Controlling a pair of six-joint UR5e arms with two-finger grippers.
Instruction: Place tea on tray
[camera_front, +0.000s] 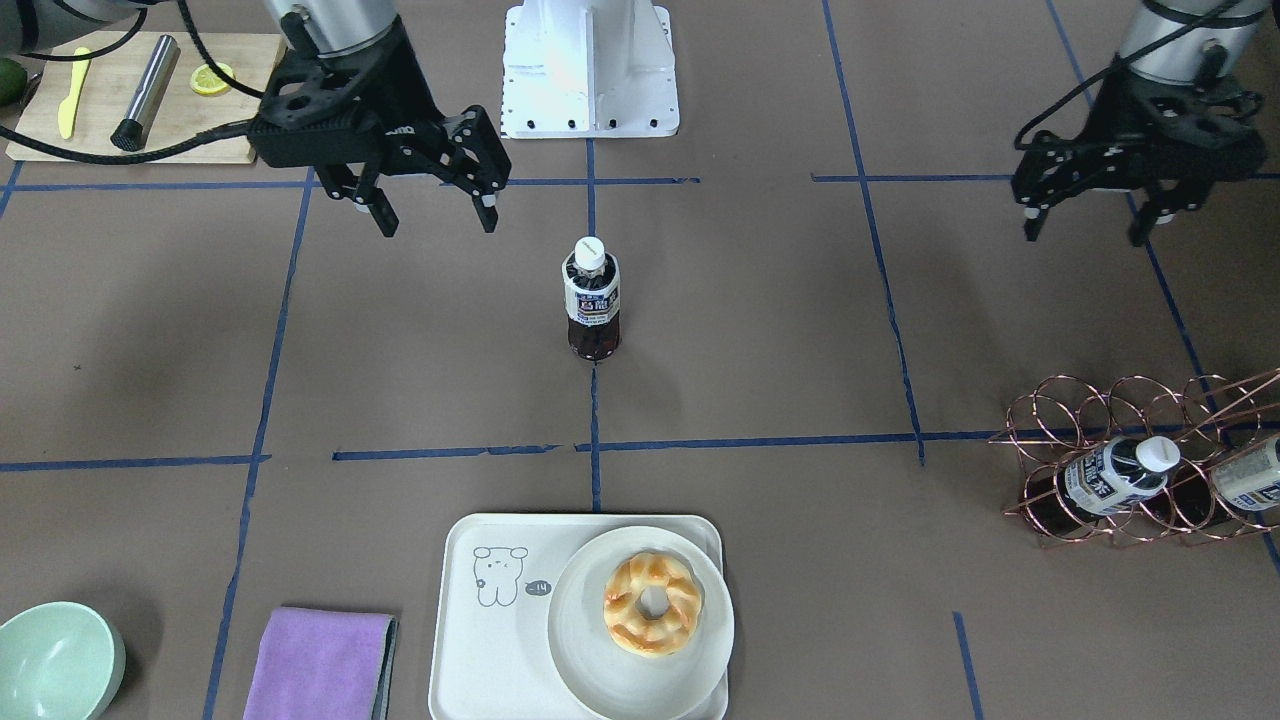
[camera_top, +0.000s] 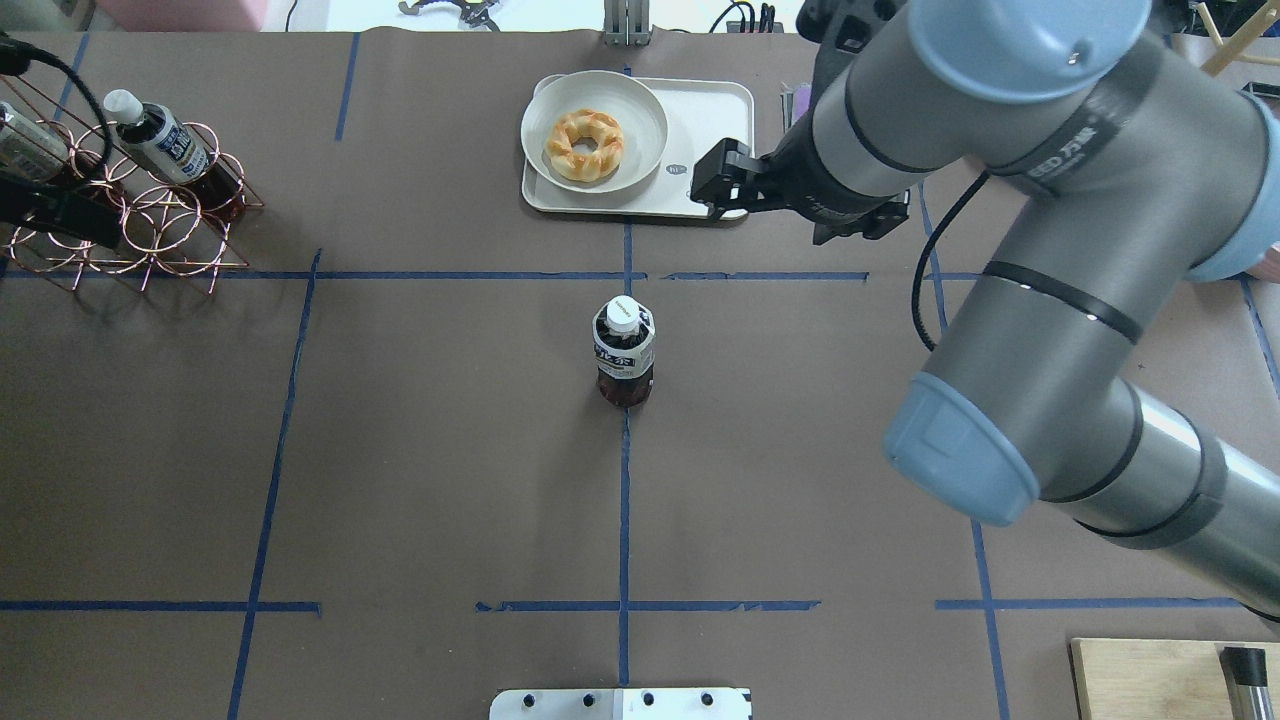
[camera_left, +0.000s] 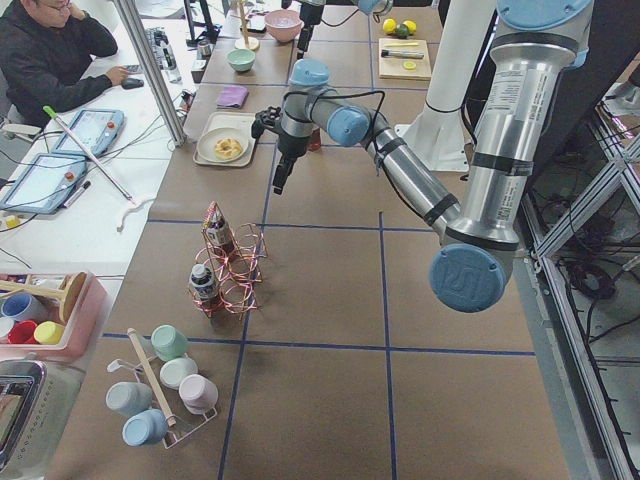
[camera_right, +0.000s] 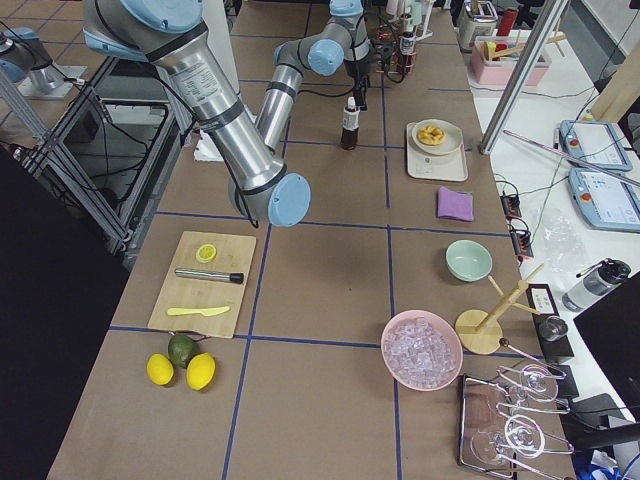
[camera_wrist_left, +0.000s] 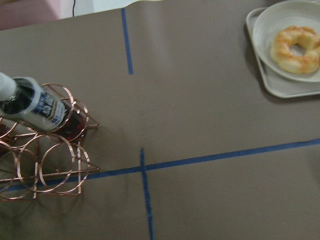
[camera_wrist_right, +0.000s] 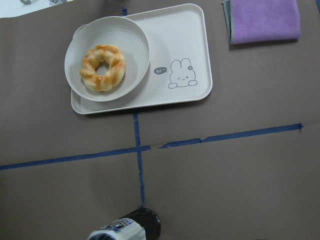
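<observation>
Cream-white plastic: the tray (camera_front: 480, 650) lies nearest the front-facing camera, at the operators' edge of the table. A round white plate (camera_front: 585, 665) carrying a glazed ring pastry (camera_front: 652, 605) fills the half toward the robot's left and overlaps the rim there. Only the half with the rabbit drawing is bare, so in my judgement the bottle must be set down on that side. A folded purple cloth (camera_front: 318, 663) lies just beside the tray. A pale green bowl (camera_front: 55, 660) sits at the corner beyond it. Neither obstructs.

Mid-table: the tea (camera_front: 592, 300) stands upright, cap on, on a blue tape line. It is well apart from the tray and nothing touches it. Its upright stance and open surroundings favour a side grasp around the body. The task is assessed as not started, with no pick made. Off toward the robot's left, a copper wire rack (camera_front: 1130, 400) holds similar bottles standing upright. These are stock, not the target.

Further back: the right gripper (camera_front: 437, 215) hangs above the table, beside and behind the bottle. Its fingers point down, spread wide and empty. It is the nearer gripper and appears staged for the approach. The left gripper (camera_front: 1085, 225) hovers well off to the side, fingers likewise apart and empty.

Farthest: a wooden cutting board (camera_front: 105, 75), not involved.
</observation>
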